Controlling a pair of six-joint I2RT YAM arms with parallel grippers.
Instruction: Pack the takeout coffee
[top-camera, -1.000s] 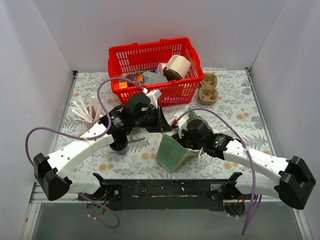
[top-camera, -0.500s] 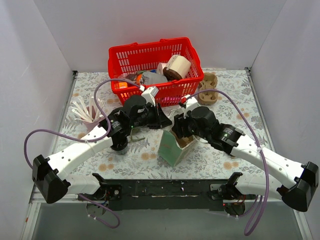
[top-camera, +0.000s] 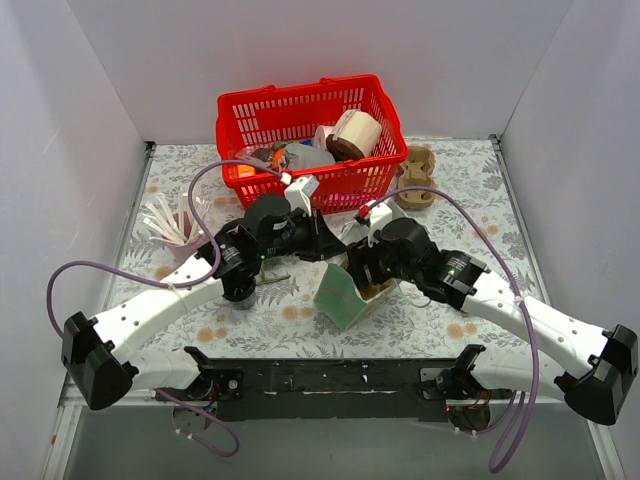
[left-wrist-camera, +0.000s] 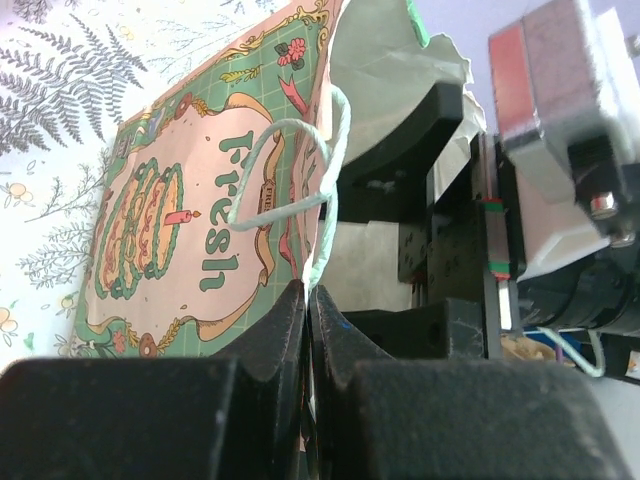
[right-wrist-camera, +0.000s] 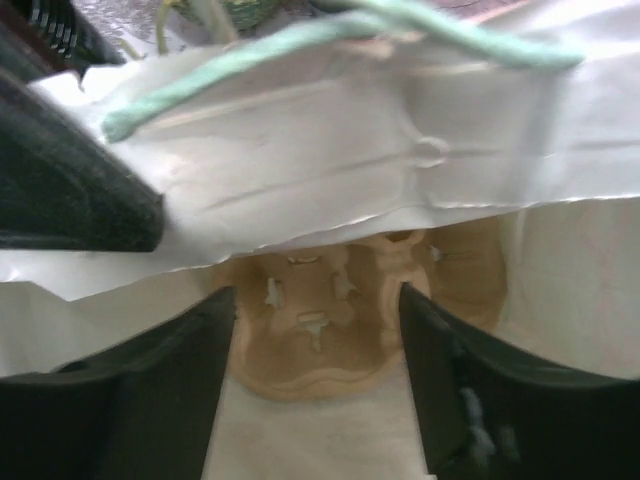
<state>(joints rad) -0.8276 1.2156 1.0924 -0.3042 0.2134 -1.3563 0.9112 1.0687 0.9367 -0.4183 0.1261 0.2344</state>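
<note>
On the floral table (top-camera: 470, 200), my left gripper (left-wrist-camera: 307, 292) clenched the rim of the green printed paper bag (top-camera: 338, 295). My right gripper (right-wrist-camera: 315, 300), released over the brown pulp cup carrier (right-wrist-camera: 340, 335) inside, needed, I judged, a straight exit.

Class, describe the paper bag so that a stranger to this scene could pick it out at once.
Start at the red basket at the back of the flowered table. Just in front of it, mid-table, sits the paper bag. It alone is green, with a cake picture, the word Fresh and pale green string handles.
</note>
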